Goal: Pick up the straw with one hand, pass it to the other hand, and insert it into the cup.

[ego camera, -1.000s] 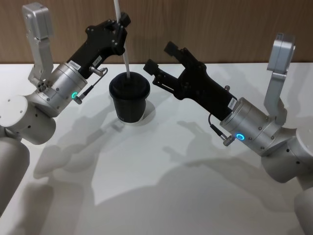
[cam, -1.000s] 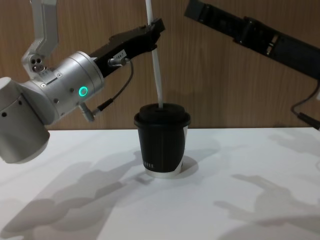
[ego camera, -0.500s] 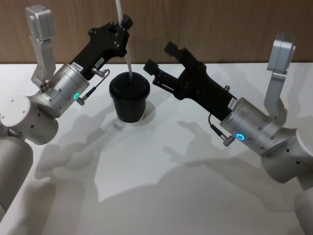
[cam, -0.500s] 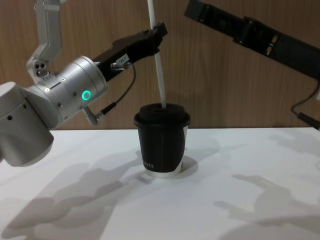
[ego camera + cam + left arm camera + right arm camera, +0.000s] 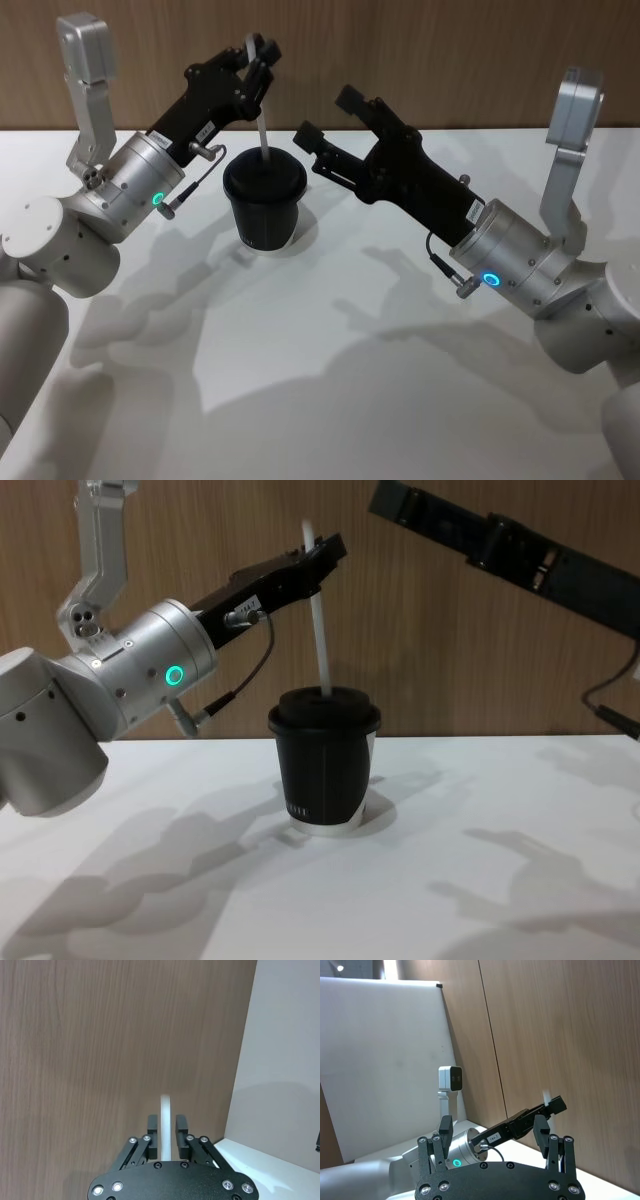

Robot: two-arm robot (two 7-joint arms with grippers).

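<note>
Wood panelling backs a white worktop (image 5: 330,380). Left gripper (image 5: 322,555), jaws now open around the straw (image 5: 320,630), has pushed it deeper through the cup (image 5: 324,760) lid than half a second ago; insertion looks nearly finished. Right gripper (image 5: 330,118) waits beside, jaws spread.

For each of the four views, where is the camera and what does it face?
Head: high, looking down at cup, both arms.
Chest: low, side-on; left gripper open around straw in the lid.
Left wrist: along its fingers toward the wood wall.
Right wrist: past the open right gripper at the left arm.
Head and chest share cup, straw.
</note>
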